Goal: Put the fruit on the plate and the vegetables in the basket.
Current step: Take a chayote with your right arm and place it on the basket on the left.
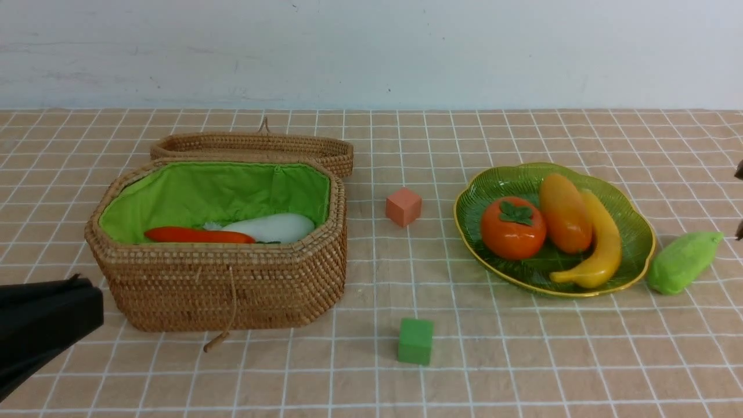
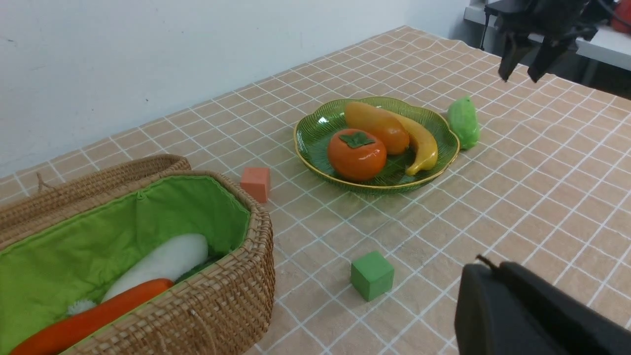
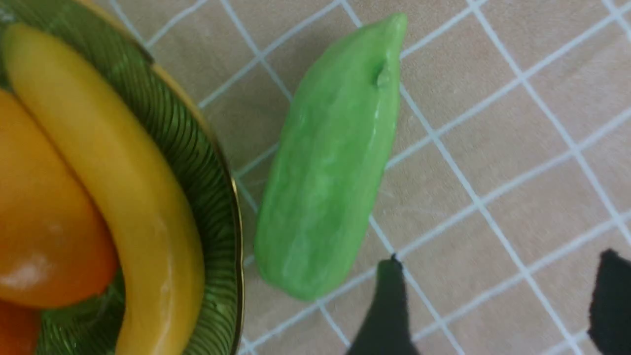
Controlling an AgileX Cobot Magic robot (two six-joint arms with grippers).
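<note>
The green plate (image 1: 637, 232) holds the persimmon (image 1: 512, 227), the mango (image 1: 565, 213) and the banana (image 1: 601, 244). The light-green gourd (image 1: 682, 262) lies on the cloth just right of the plate. The open basket (image 1: 220, 284) holds the white radish (image 1: 273, 227) and the orange-red carrot piece (image 1: 197, 235). The eggplant is not visible. My right gripper (image 3: 498, 276) is open and empty, hovering above the cloth just beside the gourd (image 3: 328, 162); only slivers of it show at the front view's right edge. My left gripper (image 2: 488, 268) is shut and empty, high at the front left (image 1: 81, 281).
A salmon-pink cube (image 1: 403, 206) sits between basket and plate. A green cube (image 1: 415, 341) sits nearer the front. The basket's lid (image 1: 255, 145) lies open behind it. A white wall bounds the far side of the table.
</note>
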